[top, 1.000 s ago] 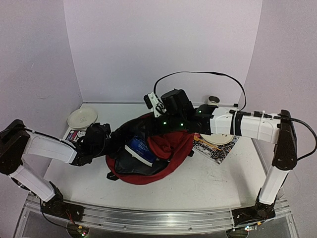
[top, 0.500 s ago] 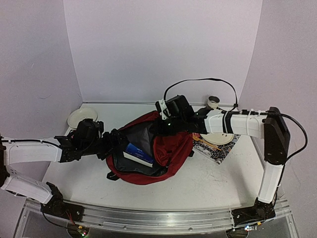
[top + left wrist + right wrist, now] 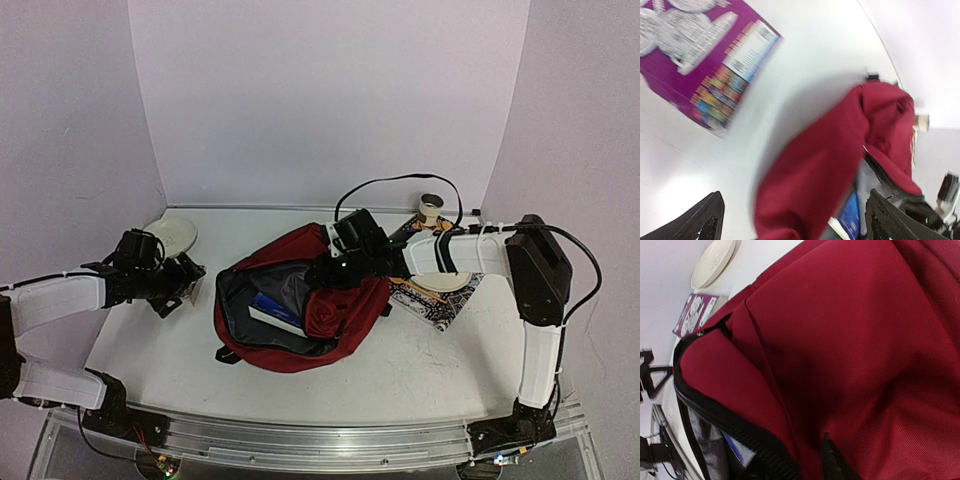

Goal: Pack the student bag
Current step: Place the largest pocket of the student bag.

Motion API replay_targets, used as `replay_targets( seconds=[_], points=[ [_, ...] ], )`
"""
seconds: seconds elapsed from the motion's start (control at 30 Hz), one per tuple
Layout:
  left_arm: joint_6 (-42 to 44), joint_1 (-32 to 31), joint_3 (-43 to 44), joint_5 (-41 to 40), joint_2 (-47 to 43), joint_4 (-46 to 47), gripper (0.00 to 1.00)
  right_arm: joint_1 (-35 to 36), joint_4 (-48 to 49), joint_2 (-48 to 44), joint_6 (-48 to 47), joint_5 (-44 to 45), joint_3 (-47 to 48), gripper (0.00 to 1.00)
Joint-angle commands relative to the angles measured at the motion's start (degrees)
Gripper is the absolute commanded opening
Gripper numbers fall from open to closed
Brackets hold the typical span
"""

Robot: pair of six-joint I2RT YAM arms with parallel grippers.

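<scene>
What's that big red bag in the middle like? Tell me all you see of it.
The student bag is a dark red woven-fabric backpack with black zippers and grey lining. It lies on the white table, its main compartment unzipped and gaping, a blue-covered book inside. The right tool is at its upper flap; whether it grips is unclear.

The top camera looks down from high behind the arm bases on the whole white table [image 3: 430, 365], with the large dark red fabric backpack [image 3: 340, 310] at mid-frame. The left wrist camera hangs well left of the backpack [image 3: 830, 165], tilted, facing it across a purple printed booklet [image 3: 705, 65]. The right wrist camera sits very close over the backpack [image 3: 855, 340], facing left. Both wrist views share the booklet [image 3: 695, 312] and the backpack's open mouth.
</scene>
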Motion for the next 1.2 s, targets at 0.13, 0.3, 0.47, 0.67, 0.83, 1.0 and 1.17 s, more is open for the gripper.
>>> replay_targets(
  seconds=[0.13, 0.3, 0.47, 0.67, 0.83, 1.0, 1.17],
  points=[
    [12.46, 9.11, 12.81, 1.49, 10.94, -10.29, 0.98, 0.01, -0.54, -5.45, -3.19, -4.14, -1.19, 0.53],
    [17.81, 10.00, 22.13, -3.09, 19.86, -15.37, 0.97, 0.02, -0.62, -8.37, -3.79, -3.52, -2.86, 0.63],
    [22.12, 10.12, 30.76, -6.27, 29.78, -19.47, 0.95, -0.14, -1.58, -9.32, -4.53, -1.25, -3.98, 0.68],
    [26.44, 10.09, 41.07, -10.63, 41.66, -24.17, 0.90, -0.25, -2.49, -9.02, -5.24, -0.92, -4.14, 0.72],
    [28.36, 10.10, 47.12, -14.43, 47.52, -28.08, 0.87, -0.29, -2.81, -9.09, -6.55, -1.64, -3.60, 0.78],
    [28.37, 9.88, 44.42, -13.15, 49.10, -28.94, 0.81, -0.29, -2.91, -9.54, -7.40, -3.16, -2.94, 0.83],
    [27.64, 7.26, 37.07, -9.95, 48.71, -28.87, 0.70, -0.33, -2.83, -9.64, -8.45, -5.10, -1.66, 0.89]
  ],
)
